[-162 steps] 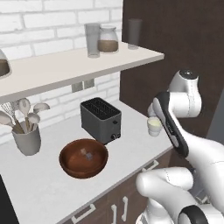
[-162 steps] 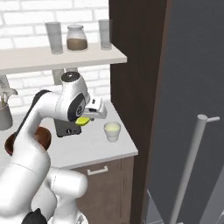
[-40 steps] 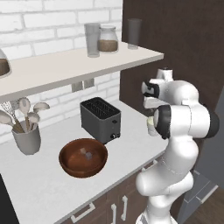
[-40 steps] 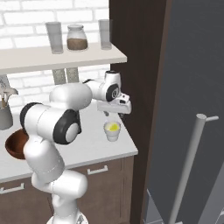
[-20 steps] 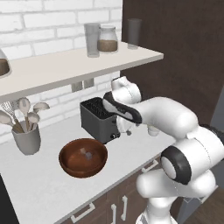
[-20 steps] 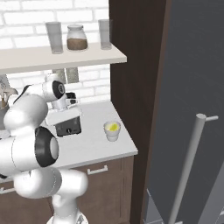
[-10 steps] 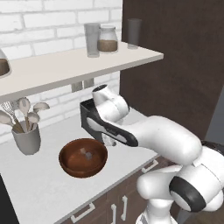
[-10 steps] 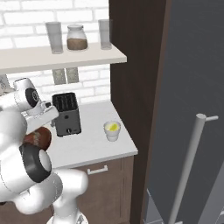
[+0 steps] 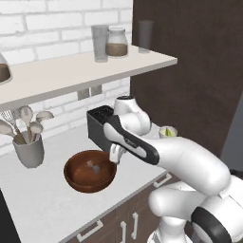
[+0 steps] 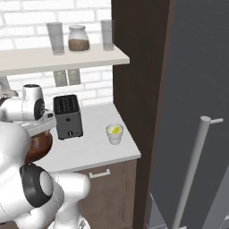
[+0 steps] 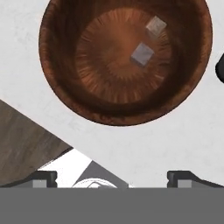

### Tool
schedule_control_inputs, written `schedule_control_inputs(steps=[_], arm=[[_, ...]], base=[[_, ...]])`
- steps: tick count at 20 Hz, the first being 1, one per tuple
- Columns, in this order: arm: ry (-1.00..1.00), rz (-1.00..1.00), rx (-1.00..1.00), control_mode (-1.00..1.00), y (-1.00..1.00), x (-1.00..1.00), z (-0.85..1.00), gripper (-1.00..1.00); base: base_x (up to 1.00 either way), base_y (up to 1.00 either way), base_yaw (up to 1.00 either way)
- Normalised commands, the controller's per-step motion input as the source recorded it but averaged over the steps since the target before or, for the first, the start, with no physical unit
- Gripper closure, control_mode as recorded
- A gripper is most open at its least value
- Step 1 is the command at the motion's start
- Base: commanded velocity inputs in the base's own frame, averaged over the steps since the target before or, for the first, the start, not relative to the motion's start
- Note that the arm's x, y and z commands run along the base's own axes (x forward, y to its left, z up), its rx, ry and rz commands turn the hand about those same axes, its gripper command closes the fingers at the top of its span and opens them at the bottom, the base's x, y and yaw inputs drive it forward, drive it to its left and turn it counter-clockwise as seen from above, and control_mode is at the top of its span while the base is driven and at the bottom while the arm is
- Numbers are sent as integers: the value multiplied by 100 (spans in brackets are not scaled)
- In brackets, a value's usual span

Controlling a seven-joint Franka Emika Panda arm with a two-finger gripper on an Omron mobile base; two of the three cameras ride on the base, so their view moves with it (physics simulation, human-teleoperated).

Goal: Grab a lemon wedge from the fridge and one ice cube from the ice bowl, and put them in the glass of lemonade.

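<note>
Reddish-brown and glossy, the ice bowl [image 11: 124,59] sat on the pale grey counter [image 9: 42,209], and two ice cubes lay inside it, apart from each other: one [image 11: 142,54] near the middle, the other [image 11: 155,25] closer to the wall. No brand, label or writing could be read on anything. In the left base view the gripper [image 9: 115,156] hung just above the bowl's rim on the toaster side, and in the hand view its two dark finger tips [image 11: 43,178] stood wide apart with nothing between them. The lemon wedge [image 10: 116,129] rested in the glass of lemonade [image 10: 114,133], which stood on the counter between the black toaster [image 10: 68,116] and the dark brown cabinet wall [image 10: 143,80]. A grey cup of utensils [image 9: 28,149] stood beyond the bowl, near the white brick wall [image 9: 47,9]. On the shelf [image 9: 85,66] above stood two tall grey glasses [image 9: 99,42] and a lidded jar [image 9: 116,43] of brown stuff. The fridge [image 10: 197,112], grey with a long bar handle [image 10: 193,165], took up the right of the right base view. Brown drawers with pale handles ran under the counter.
</note>
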Motion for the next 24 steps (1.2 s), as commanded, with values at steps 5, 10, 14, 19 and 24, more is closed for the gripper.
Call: schedule_control_inputs(steps=[5,10,14,19,24], arm=[[17,-7,-2,-100,58,3,-4,-100],[0,-5,-3,-100,41,6,-32,-100],[-1,-5,-8,-100,41,26,-30,-100],[0,-16,-2,-100,6,48,-6,-100],[0,-22,0,-100,0,39,-24,-100]], base=[[0,0,0],[0,0,0],[0,0,0],[0,0,0],[0,0,0]])
